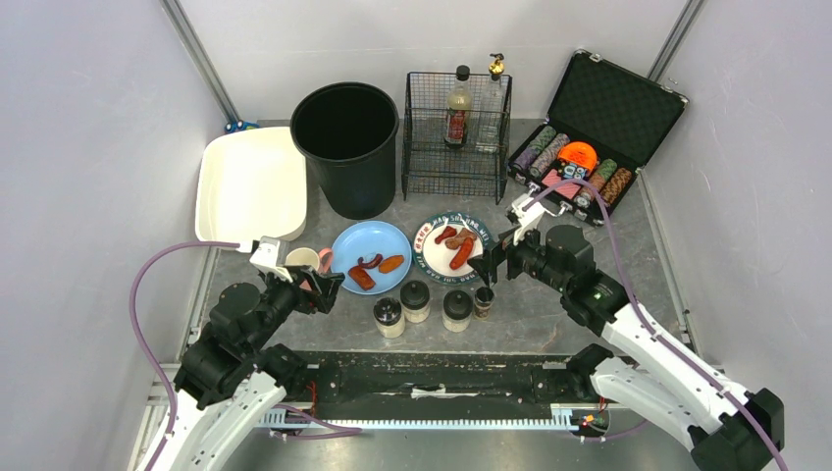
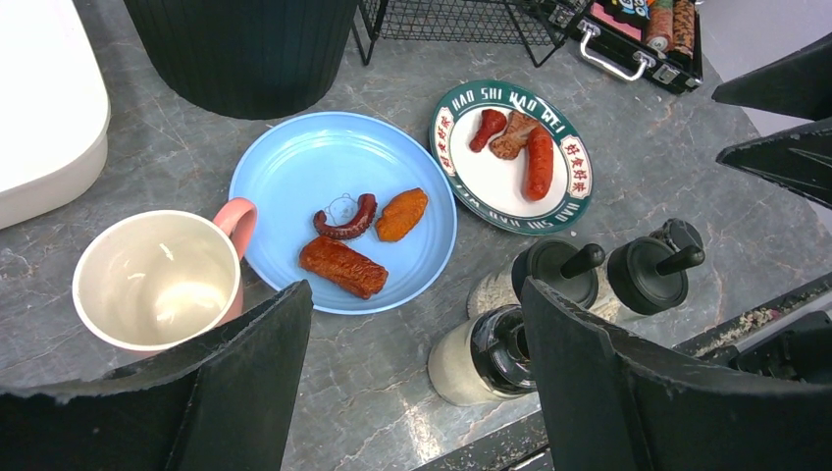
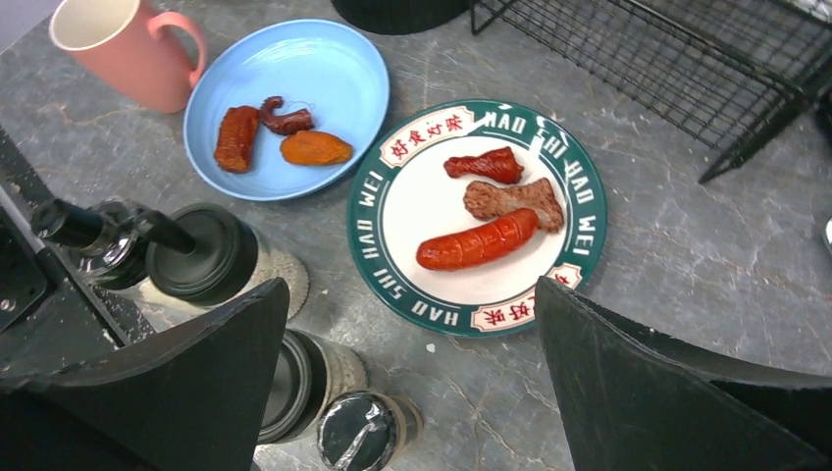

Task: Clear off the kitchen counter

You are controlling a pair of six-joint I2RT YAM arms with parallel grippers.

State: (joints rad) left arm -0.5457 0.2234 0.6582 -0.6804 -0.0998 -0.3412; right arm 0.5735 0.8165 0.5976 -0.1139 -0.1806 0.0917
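Observation:
The kitchen counter (image 1: 535,312) is dark grey mottled stone. On it are a pink mug (image 1: 304,260), a blue plate (image 1: 358,242) with three food pieces, a green-rimmed plate (image 1: 424,247) with sausages, and several black-lidded jars (image 1: 416,300) in a row near the front. My left gripper (image 1: 329,287) stands open beside the mug (image 2: 157,280), high over bare counter near the left edge of the blue plate (image 2: 324,162). My right gripper (image 1: 491,263) is open above the small jar (image 3: 368,432), at the near rim of the green-rimmed plate (image 3: 373,211). Neither gripper holds anything.
A white tub (image 1: 250,186) sits at the back left beside a black bucket (image 1: 345,147). A wire basket (image 1: 456,137) holding two bottles stands behind the plates. An open case of poker chips (image 1: 589,147) is at the back right. A black rail (image 1: 432,383) runs along the front edge.

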